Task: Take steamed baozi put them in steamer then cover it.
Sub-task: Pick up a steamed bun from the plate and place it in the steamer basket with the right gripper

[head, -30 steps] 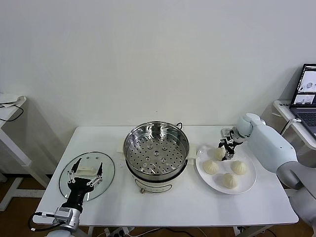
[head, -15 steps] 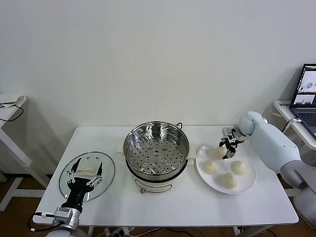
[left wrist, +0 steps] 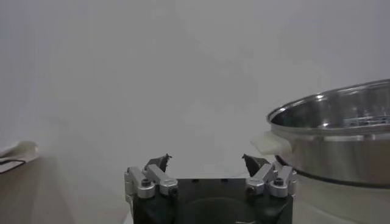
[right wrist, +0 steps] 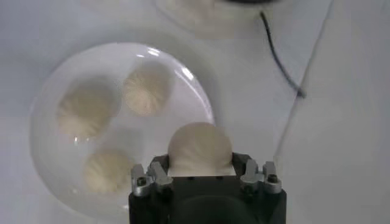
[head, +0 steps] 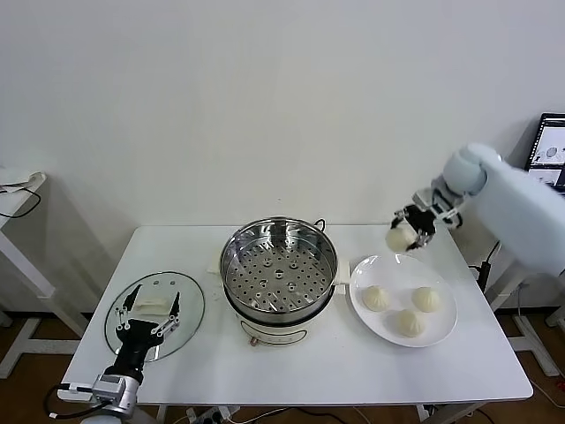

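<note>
Right gripper (head: 408,231) up in the air above the far edge of the plate (head: 441,322), fingers closed around one baozi (head: 399,238), lifted clear of the three baozi on the plate. Steamer (head: 279,269) well off toward the robot's left of that held bun and lower down, tray bare, so next a carry leftward across the rim, then down. Round bun, no long axis to mind. Left gripper (head: 152,311) parked wide open and empty over the glass lid (head: 190,305), nearer the steamer's other side
</note>
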Controlling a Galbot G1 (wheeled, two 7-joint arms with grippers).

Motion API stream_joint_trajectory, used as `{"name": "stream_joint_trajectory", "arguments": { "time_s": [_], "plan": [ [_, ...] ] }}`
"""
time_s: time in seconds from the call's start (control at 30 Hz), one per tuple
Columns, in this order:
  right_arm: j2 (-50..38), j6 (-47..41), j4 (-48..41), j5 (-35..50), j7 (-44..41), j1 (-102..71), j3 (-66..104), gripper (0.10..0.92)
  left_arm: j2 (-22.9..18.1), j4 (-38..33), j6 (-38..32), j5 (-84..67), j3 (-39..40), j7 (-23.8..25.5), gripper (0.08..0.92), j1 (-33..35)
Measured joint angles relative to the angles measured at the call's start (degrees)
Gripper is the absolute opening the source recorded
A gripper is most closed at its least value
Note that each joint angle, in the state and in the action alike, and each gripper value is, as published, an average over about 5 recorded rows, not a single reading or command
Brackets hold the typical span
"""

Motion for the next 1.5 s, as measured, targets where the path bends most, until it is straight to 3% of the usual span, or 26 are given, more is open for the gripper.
{"name": "stream_joint_trajectory", "arguments": {
  "time_s": [0.27, 0.6, 1.07, 1.5],
  "plan": [
    [4.62, 6.16, 5.29, 2.18, 0.07, 9.13, -7.57, 0.651, 0.22, -0.06, 0.05, -0.17, -0.99, -0.35, 0.823, 0.00],
    [13.57, 11.10, 5.78, 2.84, 1.46, 13.30, -12.74, 0.636, 0.86, 0.62, 0.18, -1.12, -2.59, -0.06, 0.823, -0.21],
    [25.15, 17.19, -0.96, -0.28, 2.94, 9.04, -13.36, 0.636, 1.68, 0.93, 0.21, -2.21, -4.79, 0.88, 0.823, 0.06],
    [29.45, 20.05, -9.38, -5.47, 4.65, 2.34, -10.98, 0.636, 1.82, 0.72, 0.10, -2.38, -5.50, 1.49, 0.823, 0.38]
  ]
}}
